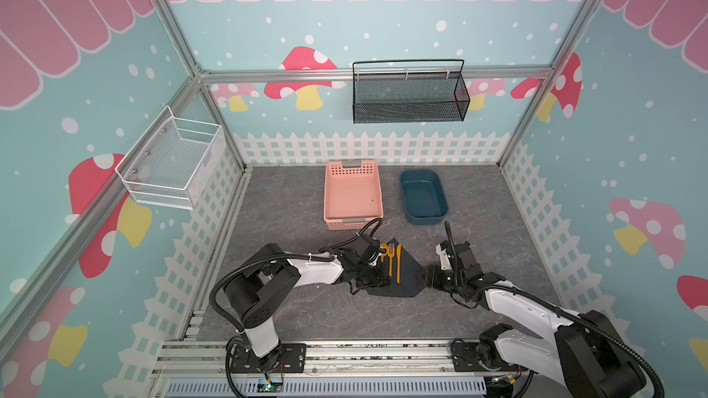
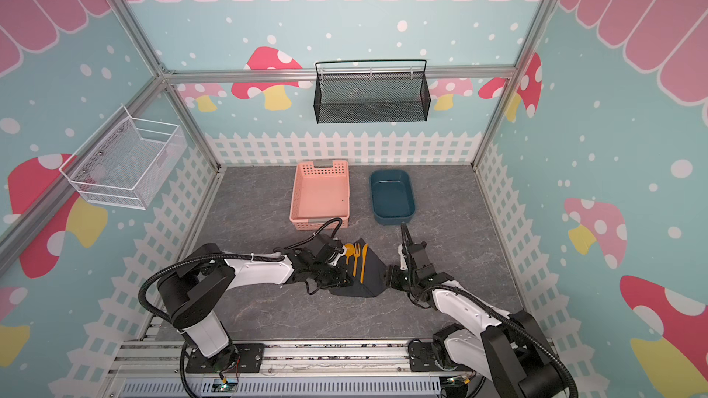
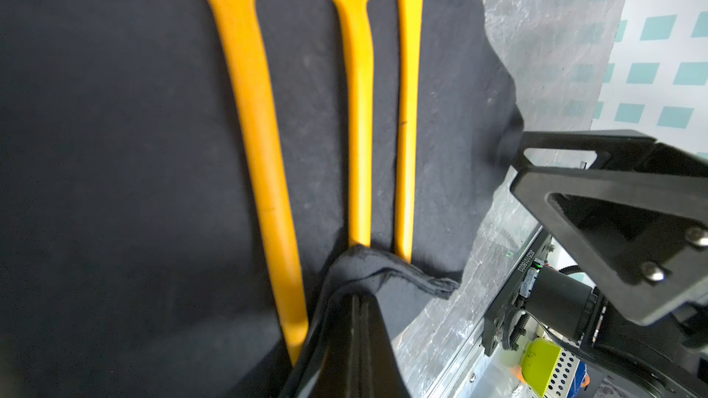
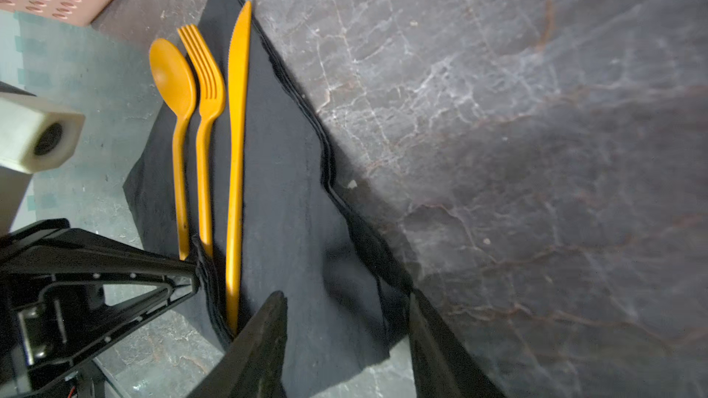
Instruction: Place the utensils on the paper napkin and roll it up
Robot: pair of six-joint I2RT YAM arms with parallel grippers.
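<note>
Left tool [image 3: 358, 300]: closed tight on a bunched fold of the paper napkin [image 3: 115, 147]. The fold sits over the fork's handle end, between the ends of the spoon and the knife.
Right tool [image 4: 344, 296]: jaws apart, about half wide, set either side of the napkin's corner nearest this arm. One finger [image 4: 268, 338] is just beside the knife's handle end and the other is at the napkin's raised edge. It holds nothing.
Paper napkin, place: black, lying cornerwise on the grey marbled worktop [image 1: 299, 204], between the two tools in both top views [image 1: 408, 273] [image 2: 373, 273].
Paper napkin, edge: the layered side towards the right arm is lifted and wavy.
Utensils: orange-yellow, side by side along the napkin, heads towards the pink basket [image 1: 352, 223].
Spoon [image 4: 172, 74]: on the left arm's side, with its bowl partly over the napkin's edge.
Fork [image 4: 208, 82]: in the middle, close against the spoon.
Knife [image 4: 237, 128]: on the right arm's side, wholly on the napkin.
Behind: the basket stands near the napkin's far corner, with a dark blue tub [image 1: 427, 220] beside it, the two apart.
</note>
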